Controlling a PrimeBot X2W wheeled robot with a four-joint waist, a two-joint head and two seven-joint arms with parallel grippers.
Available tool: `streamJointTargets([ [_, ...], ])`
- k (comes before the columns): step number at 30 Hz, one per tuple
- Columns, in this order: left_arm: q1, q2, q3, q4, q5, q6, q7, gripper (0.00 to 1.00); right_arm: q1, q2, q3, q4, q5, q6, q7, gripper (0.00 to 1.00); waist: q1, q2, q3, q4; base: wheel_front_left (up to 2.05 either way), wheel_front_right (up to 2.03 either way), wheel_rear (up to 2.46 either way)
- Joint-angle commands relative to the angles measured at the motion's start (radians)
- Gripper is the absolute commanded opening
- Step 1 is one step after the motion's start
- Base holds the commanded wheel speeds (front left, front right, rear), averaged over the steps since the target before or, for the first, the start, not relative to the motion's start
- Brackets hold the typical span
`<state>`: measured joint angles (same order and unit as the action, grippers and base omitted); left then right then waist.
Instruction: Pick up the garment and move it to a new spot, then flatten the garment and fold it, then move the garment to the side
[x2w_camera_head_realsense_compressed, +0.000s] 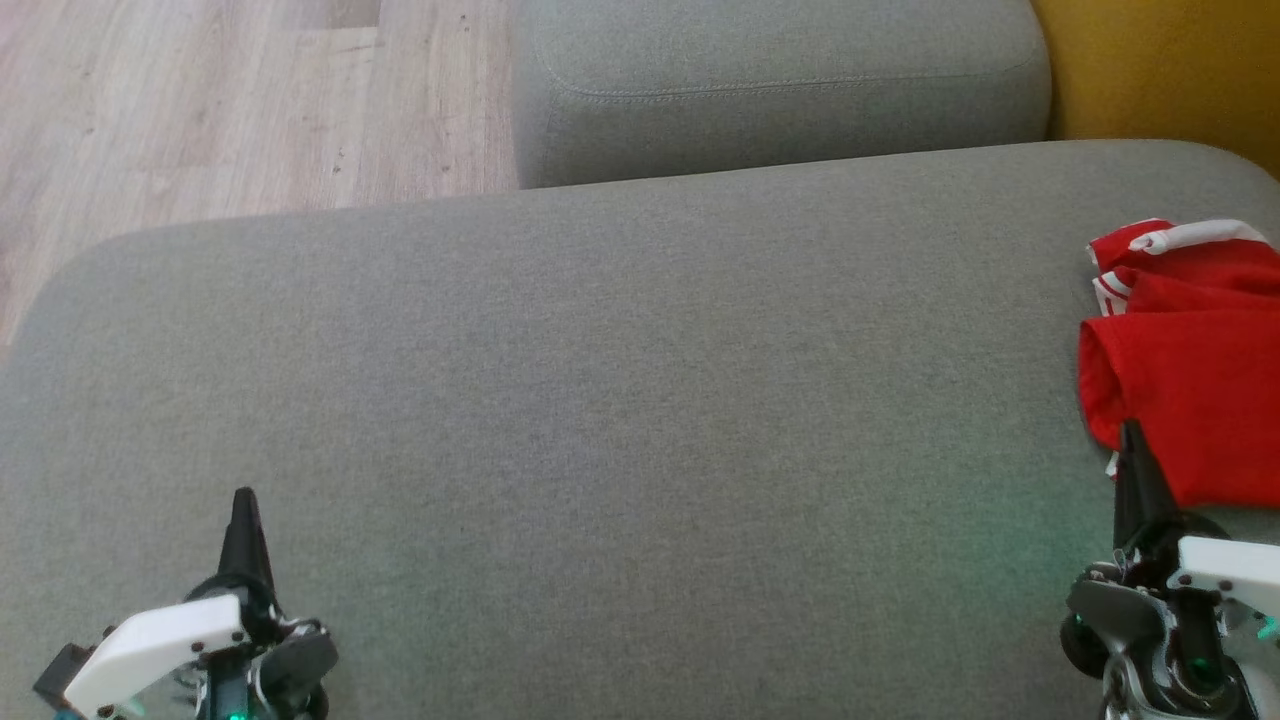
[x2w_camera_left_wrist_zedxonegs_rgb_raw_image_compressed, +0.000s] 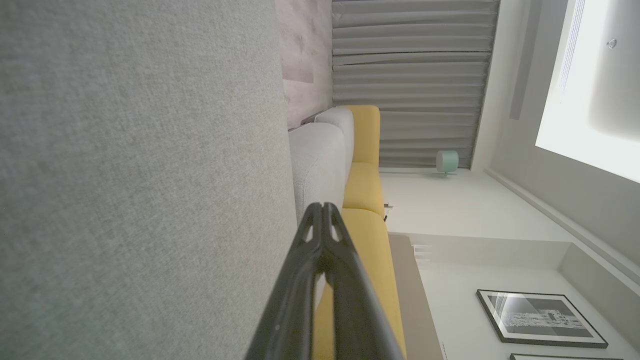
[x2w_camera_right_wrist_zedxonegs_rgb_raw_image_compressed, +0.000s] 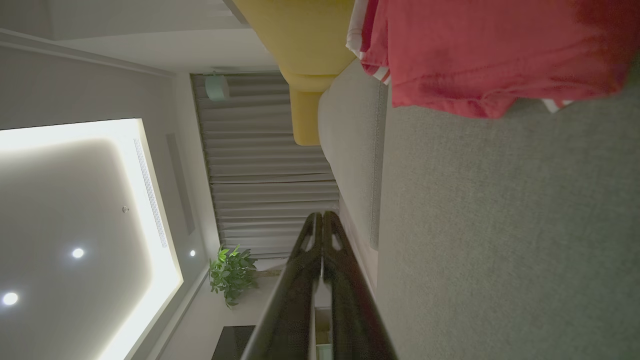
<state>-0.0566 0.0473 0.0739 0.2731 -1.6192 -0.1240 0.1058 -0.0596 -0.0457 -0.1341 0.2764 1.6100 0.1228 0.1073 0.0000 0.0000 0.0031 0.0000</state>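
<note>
Garment (x2w_camera_head_realsense_compressed: 1190, 380): red with white stripes, lying far right on the grey sofa seat (x2w_camera_head_realsense_compressed: 600, 400), partly cut off by the head view's right edge; bunched in rough layers, held by nothing.
Risk, left side: slight. Well apart from the cloth, but tip low over the seat, so a downward drift could dig into the upholstery.
Risk, middle: broad bare seat between the arms. Dragging the cloth across it rather than lifting could roll the layers and undo any fold.
Risk, right side: greatest. Dark tip overlaps the near hem in the head view; touching or just above, cannot tell. Pushing forward while closed could snag the hem and shove the cloth instead of gripping it.
Risk, far right: seat's end out of frame, so a nudge that way might tip the cloth off; room there unknown.
Left arm (x2w_camera_head_realsense_compressed: 160, 640): lower left of the head view, pointing up that view along the seat. Left jaws pressed fully together, gripping nothing.
Right arm (x2w_camera_head_realsense_compressed: 1220, 565): lower right of the head view, pointing toward the garment. Right jaws closed tip to tip and empty. In the right wrist view the cloth sits off to the upper right, not between them.
</note>
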Motion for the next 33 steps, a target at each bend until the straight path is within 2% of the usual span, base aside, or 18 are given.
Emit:
streamJointTargets([
  [1, -0.051, 0.004, 0.040, -0.028, 0.011, -0.007, 0.008, 0.00, -0.048, -0.005, 0.019, -0.032, -0.002, 0.008, 0.007, 0.00, 0.0000, 0.0000, 0.000, 0.000, 0.00, 0.00, 0.00],
  [33, -0.051, 0.003, 0.040, -0.028, 0.011, -0.007, 0.008, 0.00, -0.048, -0.005, 0.019, -0.032, -0.002, 0.008, 0.007, 0.00, 0.0000, 0.0000, 0.000, 0.000, 0.00, 0.00, 0.00],
])
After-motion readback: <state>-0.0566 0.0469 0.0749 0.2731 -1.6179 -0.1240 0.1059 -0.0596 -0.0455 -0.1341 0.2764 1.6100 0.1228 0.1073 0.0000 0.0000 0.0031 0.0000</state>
